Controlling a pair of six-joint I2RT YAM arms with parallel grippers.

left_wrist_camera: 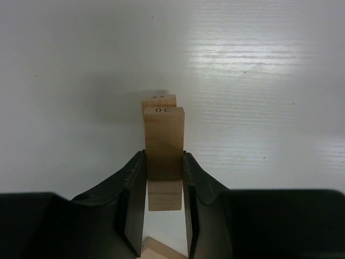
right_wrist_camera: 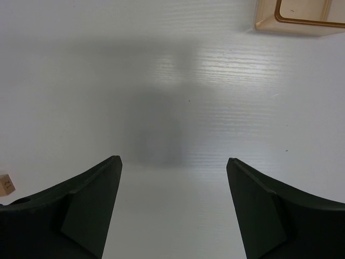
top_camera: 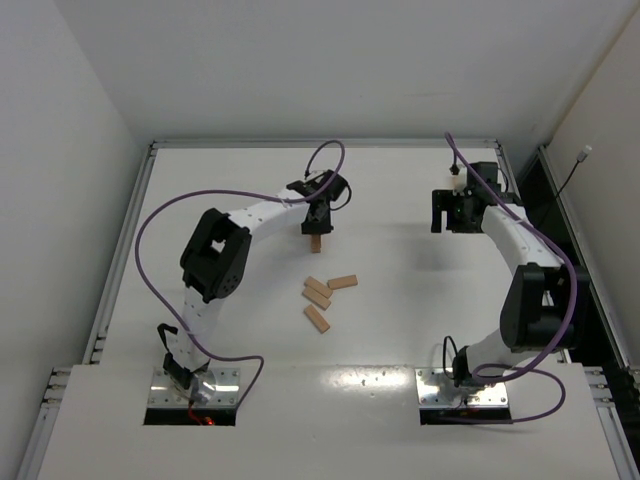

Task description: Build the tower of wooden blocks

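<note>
My left gripper (left_wrist_camera: pixel 164 156) is shut on a tan wood block (left_wrist_camera: pixel 164 141) marked 30, pinched across its width. The end of a second wood block (left_wrist_camera: pixel 159 100) shows just past its far end; I cannot tell whether the two touch, or whether this is the tower. From above, the left gripper (top_camera: pixel 318 215) hangs mid-table with that block (top_camera: pixel 315 243) below it. Several loose wood blocks (top_camera: pixel 318 298) lie on the table nearer the arm bases. My right gripper (top_camera: pixel 450 210) is open, and the right wrist view shows nothing between its fingertips (right_wrist_camera: pixel 173 160).
A translucent orange tray (right_wrist_camera: pixel 295 16) sits at the top right of the right wrist view. A wood block's corner (right_wrist_camera: pixel 6 184) peeks in at that view's left edge. Another block's edge (left_wrist_camera: pixel 156 251) shows under the left fingers. White walls border the table (top_camera: pixel 200 200).
</note>
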